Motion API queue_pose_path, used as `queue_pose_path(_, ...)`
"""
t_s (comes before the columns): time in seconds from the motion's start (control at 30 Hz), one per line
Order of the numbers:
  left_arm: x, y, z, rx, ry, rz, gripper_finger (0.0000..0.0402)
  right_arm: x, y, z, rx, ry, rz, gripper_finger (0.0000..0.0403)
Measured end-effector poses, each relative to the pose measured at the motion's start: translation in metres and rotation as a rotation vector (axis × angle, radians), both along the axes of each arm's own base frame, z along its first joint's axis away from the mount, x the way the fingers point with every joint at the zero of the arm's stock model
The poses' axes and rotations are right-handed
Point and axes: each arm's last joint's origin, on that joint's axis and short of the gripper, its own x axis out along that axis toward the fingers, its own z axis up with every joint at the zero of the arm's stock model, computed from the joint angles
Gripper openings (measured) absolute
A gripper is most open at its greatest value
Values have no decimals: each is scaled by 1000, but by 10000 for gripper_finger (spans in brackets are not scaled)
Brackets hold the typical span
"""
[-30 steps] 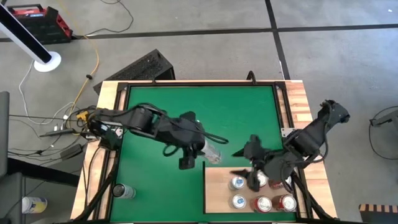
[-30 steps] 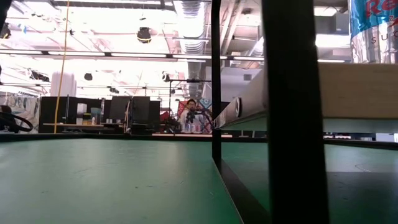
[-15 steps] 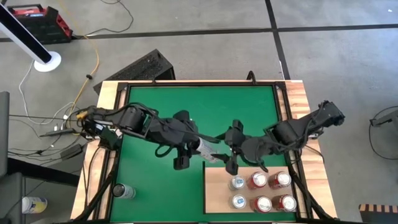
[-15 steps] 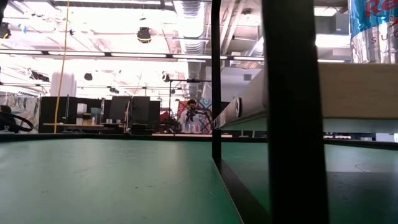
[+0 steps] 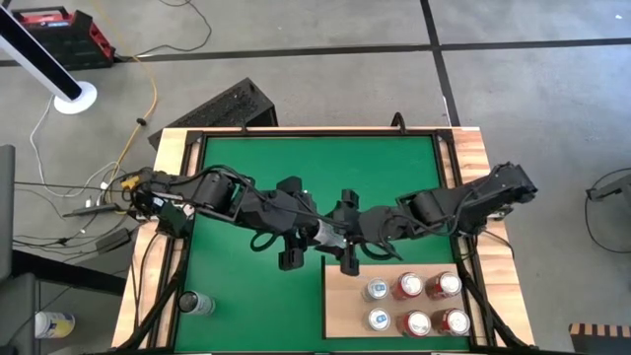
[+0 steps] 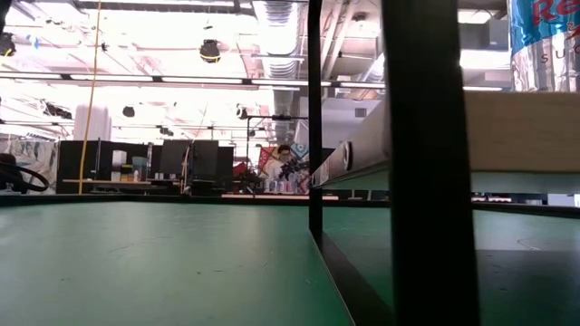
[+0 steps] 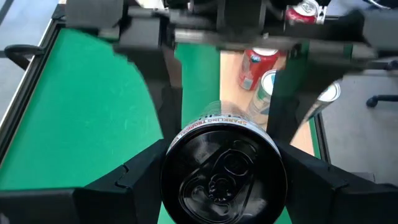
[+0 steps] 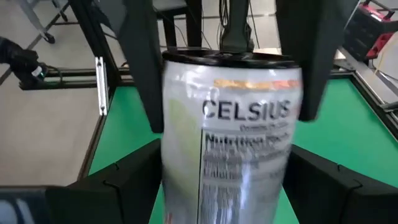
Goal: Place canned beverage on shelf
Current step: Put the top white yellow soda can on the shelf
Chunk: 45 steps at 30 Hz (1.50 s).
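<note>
A silver Celsius can (image 5: pixel 332 236) is held above the green mat, just beyond the far left corner of the shelf (image 5: pixel 345 306), a pale wood panel at the near right. My left gripper (image 5: pixel 319 233) is shut on it. My right gripper (image 5: pixel 348 243) faces it from the right, open. Its fingers (image 8: pixel 124 177) stand on either side of the can's bottom end (image 8: pixel 230 186); I cannot tell whether they touch. Several red and silver cans (image 5: pixel 412 303) stand upright on the shelf. My left gripper pinches the can between its two fingers (image 7: pixel 134 171) at the side wall just below the lid (image 7: pixel 177 140). The fingers come slanting down from the table's left and lie along the can. The can slants down to the right, lid toward my left wrist, clear of the mat.
One more can (image 5: pixel 194 303) stands at the near left corner by the wooden edging plank (image 5: pixel 148 286). The low view shows a can (image 6: pixel 544 45) on the shelf's edge (image 6: pixel 517 118) and dark frame posts (image 6: pixel 426 163). A person shows in the room far behind.
My right gripper has left the cans on the shelf and gone toward the table's left and far edge, up to the can in my left gripper. It now faces that gripper, fingers around the can's bottom end. The can has stayed about where it was.
</note>
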Motion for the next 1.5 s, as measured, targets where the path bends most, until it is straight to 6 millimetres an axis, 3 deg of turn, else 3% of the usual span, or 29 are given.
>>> queue_pose_path(0.73,8,-2,-15,-1,28,11,234,8,-2,-2,-29,-32,12,321)
queue_pose_path(0.97,10,-3,-16,4,23,4,234,4,1,-4,-29,12,13,288)
queue_pose_path(1.23,11,-3,-17,9,19,6,329,0,4,-6,-42,44,24,283)
queue_pose_path(1.5,4,0,-2,19,-14,-6,341,-4,4,-6,-9,75,-3,282)
